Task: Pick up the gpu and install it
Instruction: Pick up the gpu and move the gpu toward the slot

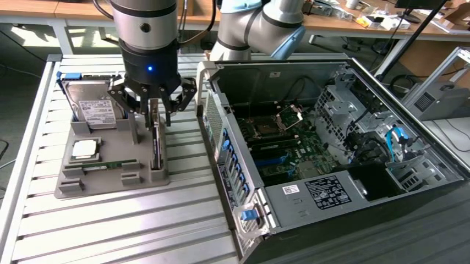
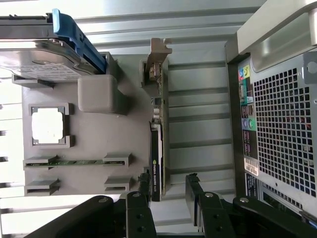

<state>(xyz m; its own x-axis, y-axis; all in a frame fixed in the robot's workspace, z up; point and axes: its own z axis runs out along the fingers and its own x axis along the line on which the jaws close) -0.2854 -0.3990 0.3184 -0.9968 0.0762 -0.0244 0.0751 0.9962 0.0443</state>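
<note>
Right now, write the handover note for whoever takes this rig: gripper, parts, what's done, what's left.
Gripper: open, low over the grey tray, fingers to either side of the gpu, not closed on it.
Gpu: standing on edge in its tray slot, on the side nearest the open computer case.
Done: gripper lined up over the card.
Left: gpu not yet gripped, lifted or installed in the case.

Bright, uneven light. The table [image 2: 163, 10] glares white in the wrist view. Shadows darken the computer case [image 1: 272, 77].
</note>
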